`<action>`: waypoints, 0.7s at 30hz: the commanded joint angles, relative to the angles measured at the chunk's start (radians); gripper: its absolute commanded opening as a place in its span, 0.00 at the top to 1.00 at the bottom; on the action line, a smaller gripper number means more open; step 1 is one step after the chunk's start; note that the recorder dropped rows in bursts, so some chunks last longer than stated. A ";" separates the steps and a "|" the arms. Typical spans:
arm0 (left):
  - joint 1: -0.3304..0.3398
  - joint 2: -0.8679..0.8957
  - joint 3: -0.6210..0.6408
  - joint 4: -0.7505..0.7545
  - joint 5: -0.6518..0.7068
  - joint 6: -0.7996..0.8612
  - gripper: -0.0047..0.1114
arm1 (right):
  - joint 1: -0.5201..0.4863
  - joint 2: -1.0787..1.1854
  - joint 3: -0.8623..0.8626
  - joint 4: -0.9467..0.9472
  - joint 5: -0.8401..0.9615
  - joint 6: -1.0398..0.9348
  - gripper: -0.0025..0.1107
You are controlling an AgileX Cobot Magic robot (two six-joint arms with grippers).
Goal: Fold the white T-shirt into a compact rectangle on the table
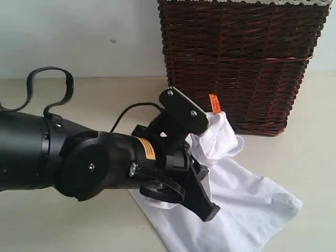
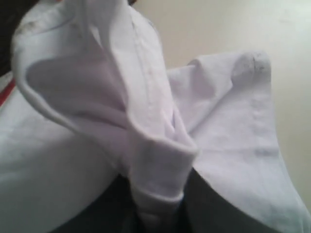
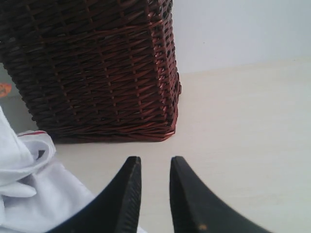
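Note:
The white T-shirt (image 1: 252, 205) lies partly spread on the table (image 1: 310, 157), with one bunched part raised in front of the basket and its small orange tag (image 1: 213, 102) on top. My left gripper (image 1: 208, 202) is shut on a thick fold of the T-shirt (image 2: 233, 126). In the left wrist view the fold runs straight between the dark jaws of that gripper (image 2: 158, 213). My right gripper (image 3: 154, 162) hovers nearly shut over bare table (image 3: 243, 126) with nothing between its fingers. The T-shirt (image 3: 29, 194) lies just beside it. That gripper does not show in the exterior view.
A tall dark brown wicker basket (image 1: 236, 58) stands on the table right behind the shirt, and it fills much of the right wrist view (image 3: 92, 68). My bulky black left arm (image 1: 79, 163) blocks the left part of the exterior view. A pale wall rises behind.

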 commanded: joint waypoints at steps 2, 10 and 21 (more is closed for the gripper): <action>-0.046 0.047 -0.003 -0.011 0.055 -0.009 0.79 | 0.002 -0.005 0.005 0.001 -0.005 -0.001 0.79; -0.069 0.043 -0.005 -0.027 0.019 -0.029 0.23 | 0.002 -0.005 0.005 0.001 -0.005 -0.001 0.79; 0.049 -0.066 -0.007 0.101 -0.009 -0.002 0.44 | 0.002 -0.005 0.005 0.001 -0.005 -0.001 0.79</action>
